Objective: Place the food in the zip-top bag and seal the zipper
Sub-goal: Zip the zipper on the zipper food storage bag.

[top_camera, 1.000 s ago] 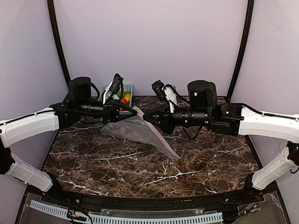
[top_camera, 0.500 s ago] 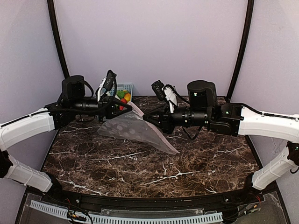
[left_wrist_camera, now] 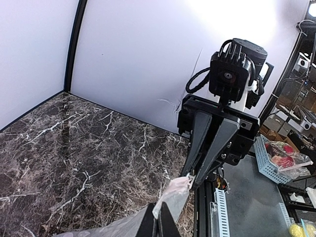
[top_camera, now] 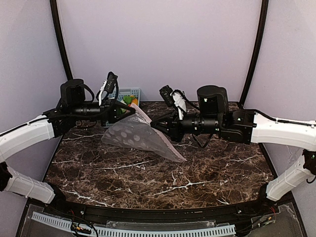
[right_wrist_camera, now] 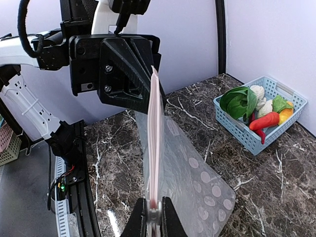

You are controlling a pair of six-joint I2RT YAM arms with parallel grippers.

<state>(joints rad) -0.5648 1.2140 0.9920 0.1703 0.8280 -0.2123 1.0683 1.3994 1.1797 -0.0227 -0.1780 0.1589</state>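
my left claw (left_wrist_camera: 159, 222) clamped on the zipper (right_wrist_camera: 154, 148) end nearest the basket (right_wrist_camera: 256, 139) | my right claw (right_wrist_camera: 154, 217) clamped partway along the zipper, strip taut between us | zip-top bag (top_camera: 133, 136) hangs just in front of the basket | food (right_wrist_camera: 242, 101) lies in the basket, nearer my left arm

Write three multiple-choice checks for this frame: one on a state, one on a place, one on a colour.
1. How is the zip-top bag held?
A by both grippers
B by one gripper
C by none
2. Where is the toy food?
A inside the bag
B in the basket
C clamped by a gripper
3. What colour is the basket?
A pink
B black
C light blue

Answers:
1 A: the left gripper and the right gripper are each shut on the bag's zipper.
2 B: the vegetables lie piled in the basket.
3 C: its lattice wall is light blue.
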